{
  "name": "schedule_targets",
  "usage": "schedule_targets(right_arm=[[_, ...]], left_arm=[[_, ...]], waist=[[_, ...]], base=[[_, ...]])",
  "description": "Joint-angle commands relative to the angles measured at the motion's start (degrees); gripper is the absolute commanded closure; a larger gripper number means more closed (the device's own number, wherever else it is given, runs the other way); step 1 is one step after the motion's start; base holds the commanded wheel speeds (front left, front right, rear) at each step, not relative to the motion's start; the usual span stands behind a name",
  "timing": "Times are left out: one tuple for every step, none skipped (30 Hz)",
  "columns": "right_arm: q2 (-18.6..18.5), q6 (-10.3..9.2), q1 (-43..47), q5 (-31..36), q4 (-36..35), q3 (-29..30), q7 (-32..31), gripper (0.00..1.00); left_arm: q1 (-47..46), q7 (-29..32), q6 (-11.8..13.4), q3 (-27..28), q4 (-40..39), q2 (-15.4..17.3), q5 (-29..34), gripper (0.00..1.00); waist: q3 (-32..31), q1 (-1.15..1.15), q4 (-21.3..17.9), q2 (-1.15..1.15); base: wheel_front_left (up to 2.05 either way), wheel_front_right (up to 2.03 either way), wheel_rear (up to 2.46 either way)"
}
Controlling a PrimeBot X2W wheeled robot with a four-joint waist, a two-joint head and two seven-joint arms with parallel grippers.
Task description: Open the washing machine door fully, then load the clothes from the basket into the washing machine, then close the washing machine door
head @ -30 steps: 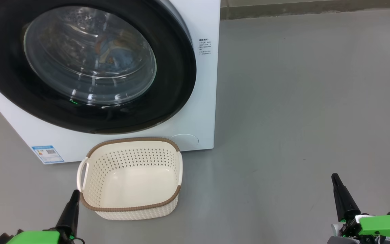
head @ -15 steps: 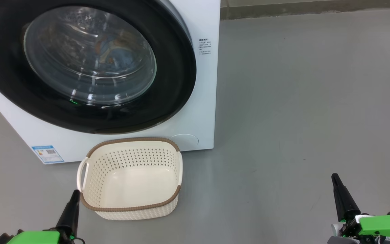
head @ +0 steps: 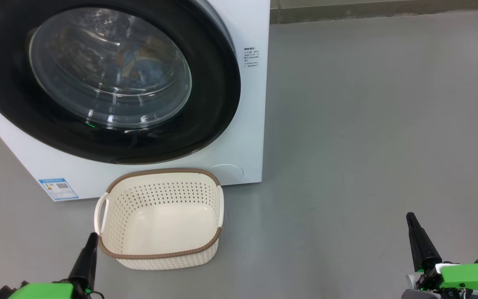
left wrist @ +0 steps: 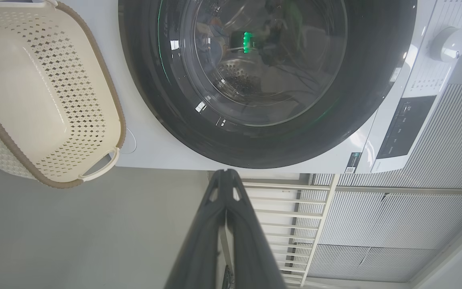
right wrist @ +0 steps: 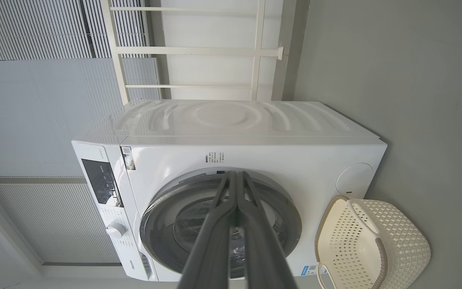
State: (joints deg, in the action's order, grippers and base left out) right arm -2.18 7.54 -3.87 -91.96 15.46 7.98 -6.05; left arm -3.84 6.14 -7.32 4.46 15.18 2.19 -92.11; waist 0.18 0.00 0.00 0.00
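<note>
The washing machine (head: 247, 137) (right wrist: 235, 120) stands at the upper left of the head view. Its door (head: 218, 83) (left wrist: 155, 100) (right wrist: 155, 224), with the black rim and clear glass, lies flush against the front, shut. Through the glass, blue and orange clothes (head: 139, 58) lie in the drum. On the floor before the machine sits the cream basket (head: 160, 218) (left wrist: 42, 92) (right wrist: 371, 245), with nothing inside. My left gripper (head: 91, 237) (left wrist: 226, 173) is shut, its tip beside the basket's near left corner. My right gripper (head: 410, 216) (right wrist: 233, 174) is shut, far right, over bare floor.
Grey floor (head: 367, 104) stretches to the right of the machine. A wall base (head: 388, 10) runs along the top. A white frame (right wrist: 199, 52) and ribbed panels stand behind the machine. The control panel and knob (left wrist: 449, 44) sit on the machine's front.
</note>
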Motion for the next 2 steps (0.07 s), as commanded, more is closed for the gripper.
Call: schedule_targets(right_arm=[[-0.7,-0.05,-2.3,-0.2,-1.4,-1.5,-0.4,1.00],[-0.7,-0.05,-2.3,-0.2,-1.4,-1.5,-0.4,1.00]], left_arm=[[-2.3,0.3,-0.2,2.1,-1.1,0.7,-0.1,1.00],[-2.3,0.3,-0.2,2.1,-1.1,0.7,-0.1,1.00]], waist=[[0.0,0.00,0.0,0.00],[0.0,0.00,0.0,0.00]], base=[[0.00,0.00,0.00],[0.00,0.00,0.00]])
